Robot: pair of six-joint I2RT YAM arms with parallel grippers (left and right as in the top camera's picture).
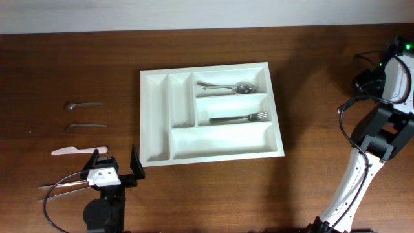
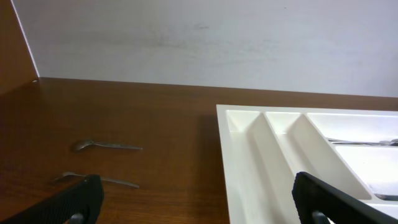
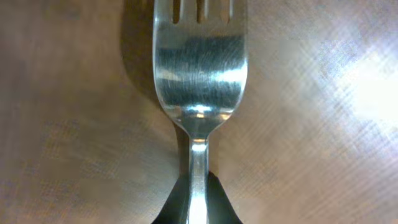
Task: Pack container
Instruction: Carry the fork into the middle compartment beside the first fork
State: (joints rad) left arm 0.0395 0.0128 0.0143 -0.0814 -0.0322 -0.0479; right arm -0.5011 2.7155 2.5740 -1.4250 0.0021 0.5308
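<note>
Gleaming wood table [image 1: 65, 58], white wall [image 2: 217, 43]; left end effector [image 2: 196, 186] agape, right end effector [image 3: 198, 202] pinching fork [image 3: 199, 68].

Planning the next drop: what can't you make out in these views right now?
- Shiny steel fork in right gripper: tine tips and handle cut off by right wrist frame edges.
- Thin utensils beside left gripper: overhead, too small to identify.
- White rectangular plastic cutlery tray: left wrist view crops its right side.

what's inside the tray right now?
In the tray, two spoons lie in the far right compartment and a fork in the one below it. The two narrow slots and the long near compartment show only bare white plastic. Nothing covers it from overhead.
</note>
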